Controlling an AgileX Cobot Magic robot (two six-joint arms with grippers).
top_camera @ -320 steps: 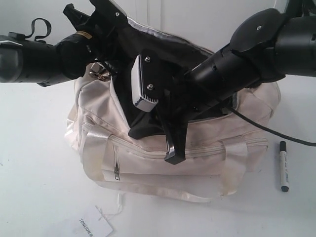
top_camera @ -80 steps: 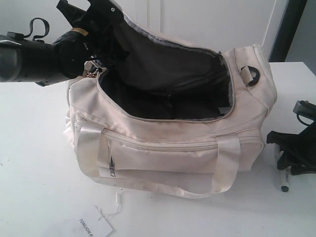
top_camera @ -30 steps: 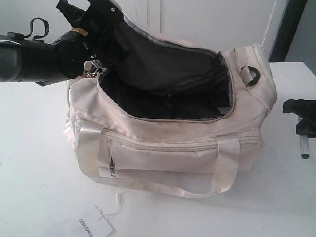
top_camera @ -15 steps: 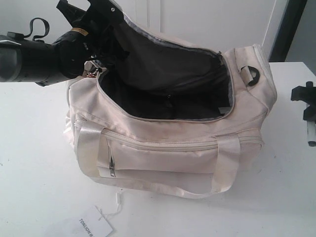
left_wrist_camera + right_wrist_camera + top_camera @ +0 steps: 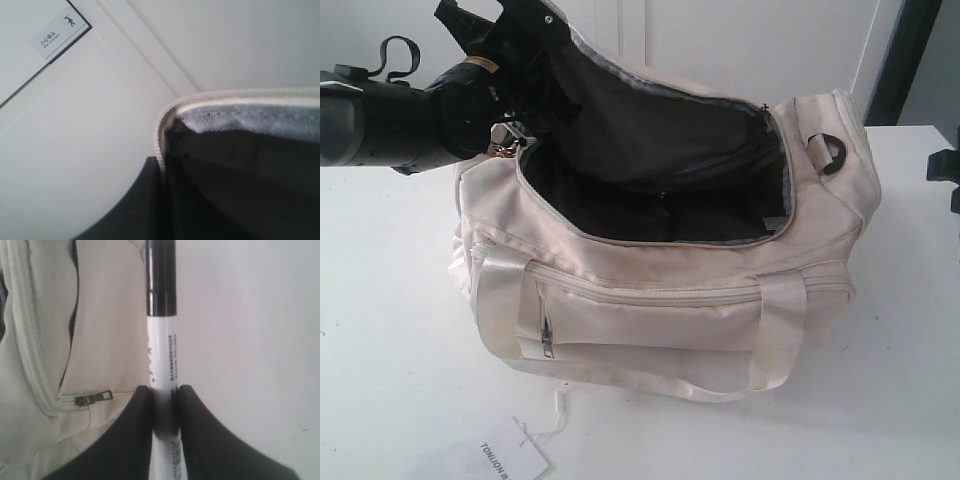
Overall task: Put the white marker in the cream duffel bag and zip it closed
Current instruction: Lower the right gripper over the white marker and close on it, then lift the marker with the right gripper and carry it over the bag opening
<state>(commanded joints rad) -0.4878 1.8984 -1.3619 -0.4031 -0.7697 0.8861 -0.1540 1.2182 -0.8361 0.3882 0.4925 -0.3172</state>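
Looking through the right wrist camera, I see the right gripper [image 5: 164,390] clamped on the white marker [image 5: 162,350]. Its two black fingers [image 5: 135,425] pinch the printed white barrel from either side, and the black cap [image 5: 161,275] sticks out beyond the fingertips. Behind the marker there is cream fabric with a small metal zip puller [image 5: 92,399] on one side and plain white table on the other. In the exterior view only a dark sliver of this gripper shows at the right edge, well apart from the bag's right end, and the marker itself is out of that frame, so it is not in the bag.

The cream duffel bag [image 5: 660,300] sits in the middle of the white table [image 5: 390,330] with its curved top zip undone. The mouth gapes wide and the black lining [image 5: 650,150] is exposed. The left gripper [image 5: 525,30] is at the bag's upper left corner, pinching the rim of the raised back flap so it stands up. My left wrist camera is filled with that rim's zip tape and the grey and black lining right against a dark finger, with a small wall sign [image 5: 59,31] behind. The gold chain pull [image 5: 505,148] hangs at the left end of the zip, just below that arm. The shiny straps [image 5: 780,330] droop over the front, the front pocket zip [image 5: 547,345] is closed, and a black ring [image 5: 830,152] sits on the right end. A paper tag [image 5: 510,458] lies on the table in front of the bag.
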